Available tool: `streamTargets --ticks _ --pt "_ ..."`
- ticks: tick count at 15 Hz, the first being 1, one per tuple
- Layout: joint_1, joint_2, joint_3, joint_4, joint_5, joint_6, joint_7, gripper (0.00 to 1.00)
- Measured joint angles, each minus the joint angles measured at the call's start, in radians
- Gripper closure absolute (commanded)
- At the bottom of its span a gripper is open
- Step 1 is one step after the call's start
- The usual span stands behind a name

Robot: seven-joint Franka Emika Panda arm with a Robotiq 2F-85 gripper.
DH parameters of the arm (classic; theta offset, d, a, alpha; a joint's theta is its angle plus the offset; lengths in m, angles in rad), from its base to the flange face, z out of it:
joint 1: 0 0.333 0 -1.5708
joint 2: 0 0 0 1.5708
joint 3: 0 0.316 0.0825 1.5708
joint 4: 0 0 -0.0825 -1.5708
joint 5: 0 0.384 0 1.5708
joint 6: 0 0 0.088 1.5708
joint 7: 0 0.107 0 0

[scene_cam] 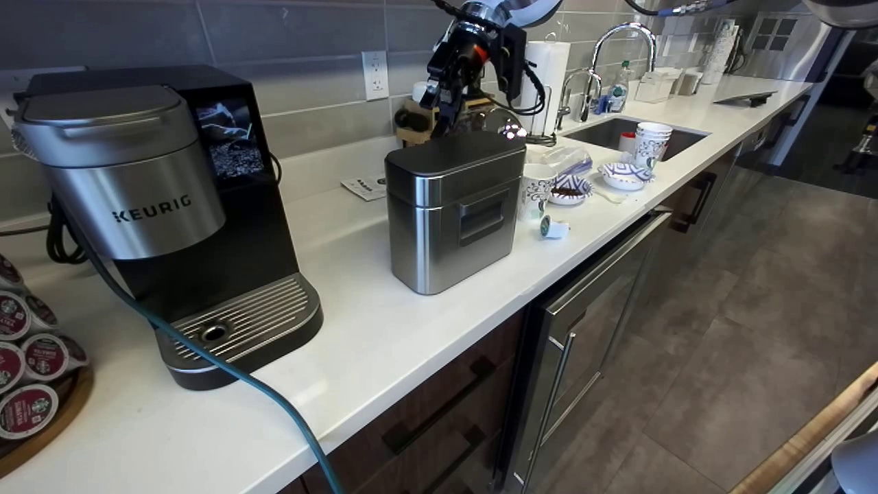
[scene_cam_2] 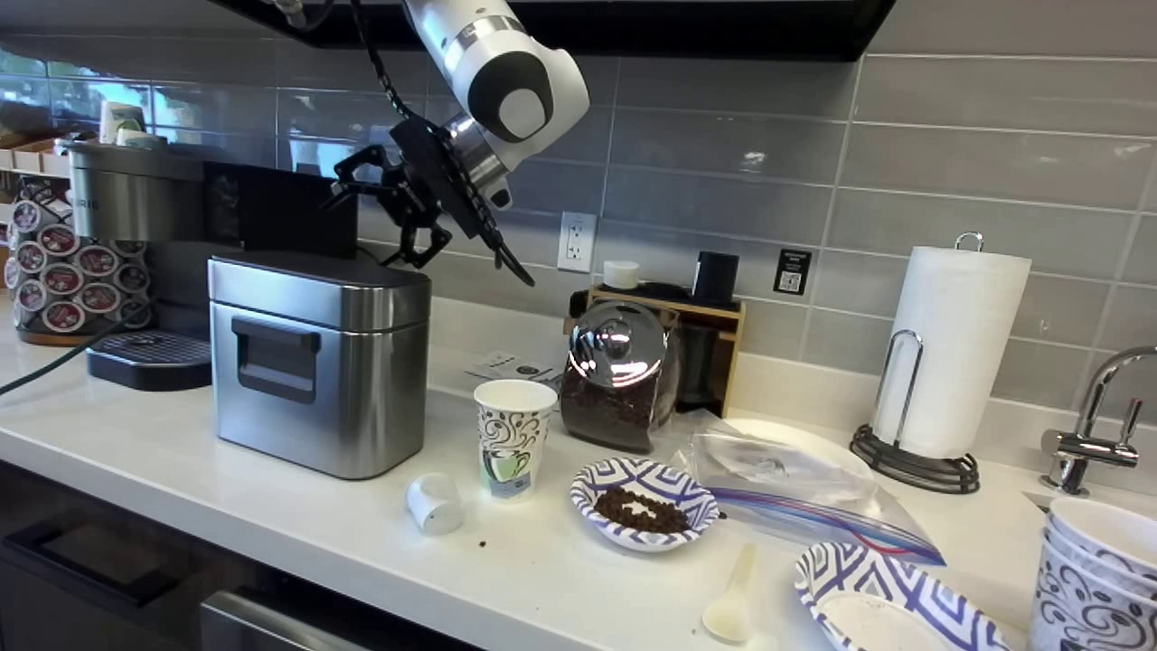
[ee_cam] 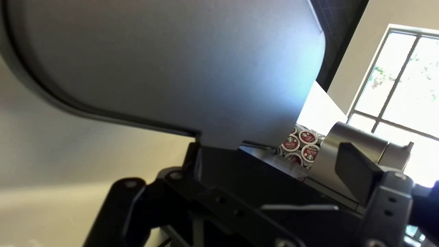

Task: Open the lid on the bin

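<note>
Lid [scene_cam: 456, 153] lies flat on the steel bin [scene_cam: 432, 237], which stands on the counter [scene_cam: 370, 329] between coffee maker [scene_cam: 130, 192] and paper cup [scene_cam_2: 512, 438]. I have the gripper [scene_cam_2: 359, 232] near the lid's wall-side edge, jaws wide apart; can't tell if they touch.

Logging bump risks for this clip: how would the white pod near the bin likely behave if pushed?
The white pod would probably roll, being round and on its side. Its tapered body suggests a curved path. The smooth counter may offer little grip.
</note>
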Motion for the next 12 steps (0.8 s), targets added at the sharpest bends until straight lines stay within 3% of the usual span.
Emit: streamTargets --ticks 12 --pt "-0.010 0.016 0.017 0.069 0.017 -0.064 0.063 0.00"
